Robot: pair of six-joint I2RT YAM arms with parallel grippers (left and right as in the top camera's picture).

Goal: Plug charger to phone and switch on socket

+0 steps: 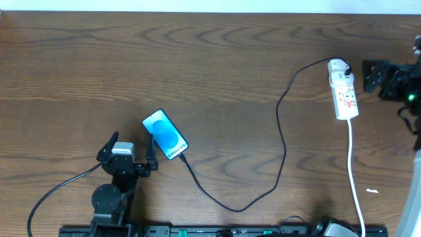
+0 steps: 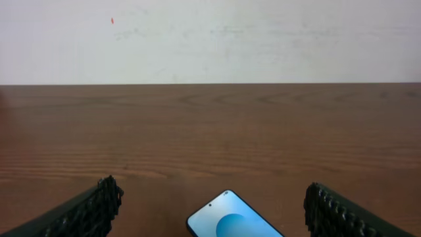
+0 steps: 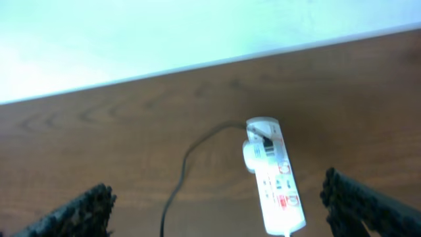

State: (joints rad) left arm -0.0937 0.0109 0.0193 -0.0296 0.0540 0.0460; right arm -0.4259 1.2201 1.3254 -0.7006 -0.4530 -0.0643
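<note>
Black left gripper (image 2: pixel 212 189) spread wide, empty, near phone (image 2: pixel 233 220); right gripper (image 3: pixel 217 186) likewise.

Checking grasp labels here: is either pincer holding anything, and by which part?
Nothing is held. The left pincer and right pincer are both open, neither closed on the phone or the socket.

Phone (image 1: pixel 165 134) in overhead and left wrist

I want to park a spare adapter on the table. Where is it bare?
Bare: the whole far-left table beyond the phone, and the wide patch between phone and charger loop. Crowded: around the open left gripper at the phone, and between socket and right gripper.
</note>
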